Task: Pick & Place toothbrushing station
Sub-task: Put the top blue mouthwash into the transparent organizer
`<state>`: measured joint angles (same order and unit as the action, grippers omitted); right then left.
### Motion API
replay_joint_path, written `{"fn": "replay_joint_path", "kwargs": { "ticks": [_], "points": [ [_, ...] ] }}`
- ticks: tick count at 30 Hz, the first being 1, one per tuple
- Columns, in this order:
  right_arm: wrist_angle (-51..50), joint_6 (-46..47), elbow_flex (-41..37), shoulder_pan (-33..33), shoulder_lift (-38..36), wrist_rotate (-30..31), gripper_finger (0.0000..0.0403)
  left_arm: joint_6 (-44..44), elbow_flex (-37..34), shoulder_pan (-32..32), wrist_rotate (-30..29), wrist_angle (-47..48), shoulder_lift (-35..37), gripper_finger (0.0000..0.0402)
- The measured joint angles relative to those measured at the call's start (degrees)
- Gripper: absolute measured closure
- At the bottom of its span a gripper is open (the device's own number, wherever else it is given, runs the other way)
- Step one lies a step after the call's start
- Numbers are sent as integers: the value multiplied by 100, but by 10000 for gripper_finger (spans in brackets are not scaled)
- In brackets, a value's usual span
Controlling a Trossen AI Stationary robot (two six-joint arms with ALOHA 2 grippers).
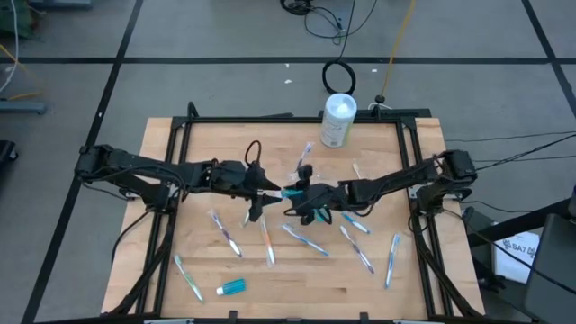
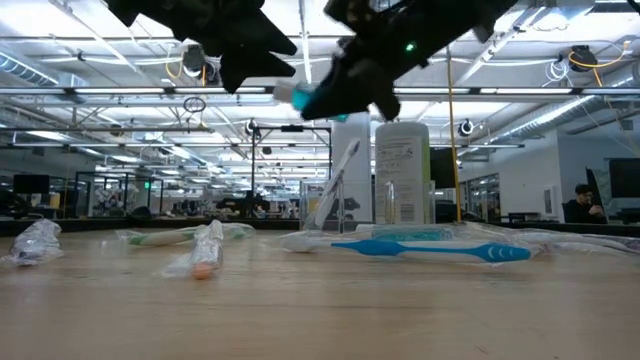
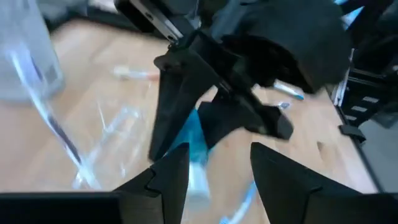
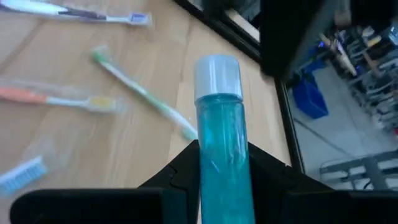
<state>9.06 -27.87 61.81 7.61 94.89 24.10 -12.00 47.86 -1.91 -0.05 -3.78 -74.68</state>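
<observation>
Gripping a small teal bottle (image 4: 219, 143) in right gripper (image 1: 301, 200), raised above table (image 1: 423, 279) centre — left gripper (image 1: 263, 191) just beside, fingers parted, empty. Toothbrushes (image 1: 304, 238) scattered below; white canister (image 1: 337, 119) at far edge.

A white cylindrical canister (image 1: 339, 120) stands upright at the far edge of the wooden table (image 1: 297, 279), just inside the black metal frame (image 1: 270, 118) that borders the tabletop. In the low view the canister (image 2: 401, 171) shows a printed label on its side. Beyond the table, a coiled black cable (image 1: 339, 76) lies on the grey floor, and a yellow cord (image 1: 394, 45) runs across the floor toward the table's far edge. In the room behind, a person (image 2: 580, 204) sits at the far right, among desks and rows of ceiling lights.
</observation>
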Motion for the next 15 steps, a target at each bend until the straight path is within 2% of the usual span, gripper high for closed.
{"fn": "replay_joint_path", "kwargs": {
  "ticks": [5, 8, 11, 13, 15],
  "points": [
    [-39, 399, -581, 29, -902, -14, 319, 1022, 0, 14, -47, -305, 29, 240],
    [604, 797, -1258, 22, -1507, -148, 319, 1665, 0, 13, -49, -636, 29, 239],
    [2502, 1086, -2314, -96, -1870, -822, 319, 2236, 0, 13, -130, -870, 7, 233],
    [4083, 1402, -3004, -222, -1896, -1438, 319, 2466, 0, 13, -297, -1043, -40, 228],
    [5340, 1778, -3491, -329, -1764, -1792, 319, 2512, 0, 20, -348, -1156, -106, 223]
  ]
}}
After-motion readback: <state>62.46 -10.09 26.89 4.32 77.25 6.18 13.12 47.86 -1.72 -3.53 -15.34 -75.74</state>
